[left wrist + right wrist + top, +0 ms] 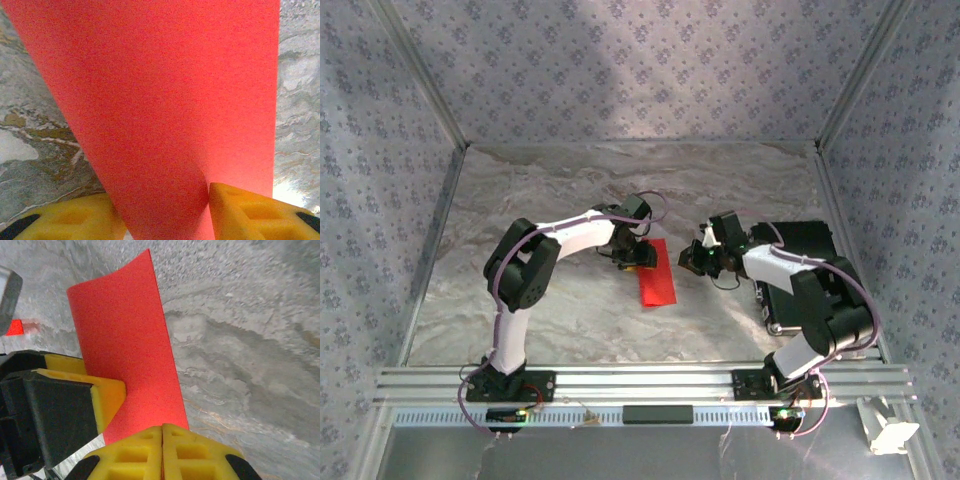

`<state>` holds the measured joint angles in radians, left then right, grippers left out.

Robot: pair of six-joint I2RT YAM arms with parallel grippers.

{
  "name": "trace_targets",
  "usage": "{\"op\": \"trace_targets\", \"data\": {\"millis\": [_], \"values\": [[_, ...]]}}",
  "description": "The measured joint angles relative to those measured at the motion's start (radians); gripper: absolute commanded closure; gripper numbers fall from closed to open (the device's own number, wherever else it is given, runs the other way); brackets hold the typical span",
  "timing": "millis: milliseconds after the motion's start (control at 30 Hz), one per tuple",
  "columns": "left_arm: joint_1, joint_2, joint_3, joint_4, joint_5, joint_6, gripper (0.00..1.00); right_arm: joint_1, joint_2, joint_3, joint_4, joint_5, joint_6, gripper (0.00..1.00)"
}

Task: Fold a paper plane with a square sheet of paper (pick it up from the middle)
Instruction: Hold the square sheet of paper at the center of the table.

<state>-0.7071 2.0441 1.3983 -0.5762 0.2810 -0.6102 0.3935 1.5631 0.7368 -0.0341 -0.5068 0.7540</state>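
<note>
The square sheet of paper (658, 277) sits at the centre of the top view, curling up off the surface (570, 310), apparently pinched by the left gripper (165, 215). The right gripper (162, 440), near its edge, is pressed together.

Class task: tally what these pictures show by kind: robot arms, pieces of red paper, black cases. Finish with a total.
Robot arms: 2, left arm and right arm
Red paper pieces: 2, large sheet and small piece
Black cases: 1, black case
Total: 5
</note>
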Motion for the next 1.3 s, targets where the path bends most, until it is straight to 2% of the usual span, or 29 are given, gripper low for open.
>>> {"op": "trace_targets", "data": {"millis": [367, 767, 1300], "values": [[0.0, 0.0, 0.0, 0.0, 0.0, 0.0, 0.52, 0.076, 0.127, 0.088, 0.005, -0.016, -0.007, 0.94], [0.0, 0.001, 0.0, 0.0, 0.0, 0.0, 0.52, 0.087, 0.19, 0.108, 0.039, -0.058, -0.007, 0.94], [0.0, -0.001, 0.0, 0.0, 0.0, 0.0, 0.5, 0.091, 0.237, 0.115, 0.037, -0.051, -0.049, 0.95]]}}
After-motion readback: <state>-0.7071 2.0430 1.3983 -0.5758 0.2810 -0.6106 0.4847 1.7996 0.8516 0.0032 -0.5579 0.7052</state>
